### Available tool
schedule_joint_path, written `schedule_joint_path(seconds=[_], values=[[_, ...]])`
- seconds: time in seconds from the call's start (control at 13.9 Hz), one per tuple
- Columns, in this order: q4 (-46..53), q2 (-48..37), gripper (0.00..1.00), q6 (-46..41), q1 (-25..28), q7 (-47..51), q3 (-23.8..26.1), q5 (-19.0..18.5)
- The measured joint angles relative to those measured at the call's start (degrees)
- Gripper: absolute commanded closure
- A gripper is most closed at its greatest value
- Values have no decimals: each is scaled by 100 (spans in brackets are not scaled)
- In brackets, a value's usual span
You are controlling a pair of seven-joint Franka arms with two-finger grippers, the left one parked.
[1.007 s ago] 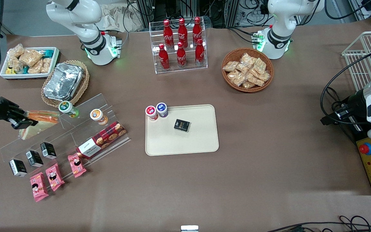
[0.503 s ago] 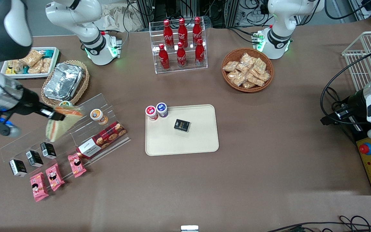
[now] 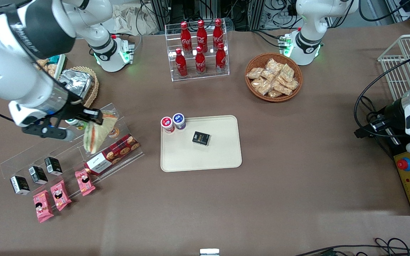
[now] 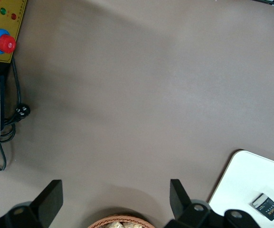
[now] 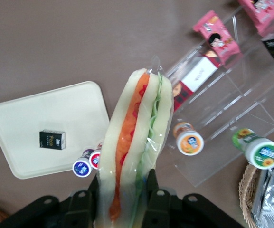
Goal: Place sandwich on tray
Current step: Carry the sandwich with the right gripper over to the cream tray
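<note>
My right gripper is shut on the sandwich, a wrapped wedge of white bread with orange and green filling, and holds it in the air above the clear acrylic shelf. In the right wrist view the sandwich stands between my fingers. The beige tray lies on the table toward the parked arm's end from the sandwich, with a small black box on it. The tray also shows in the right wrist view and in the left wrist view.
Two small jars stand at the tray's corner. On the shelf are an orange-lidded jar, a cookie box, black boxes and pink packets. A foil container, cola rack and cracker basket stand farther back.
My gripper has carried the sandwich up off the shelf's end and sideways toward the tray, now above the shelf's middle. The arm has swung in over the snack bin.
</note>
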Motion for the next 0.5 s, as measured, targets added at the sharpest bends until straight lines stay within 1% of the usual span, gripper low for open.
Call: schedule_joint_path(seconds=[0.22, 0.29, 0.36, 0.5], values=[[0, 107, 62, 196, 567, -233, 0, -181], [0, 149, 62, 303, 705, -453, 1, -205], [-3, 204, 62, 429, 785, -861, 3, -214], [-9, 388, 62, 792, 816, -2206, -4, -215]])
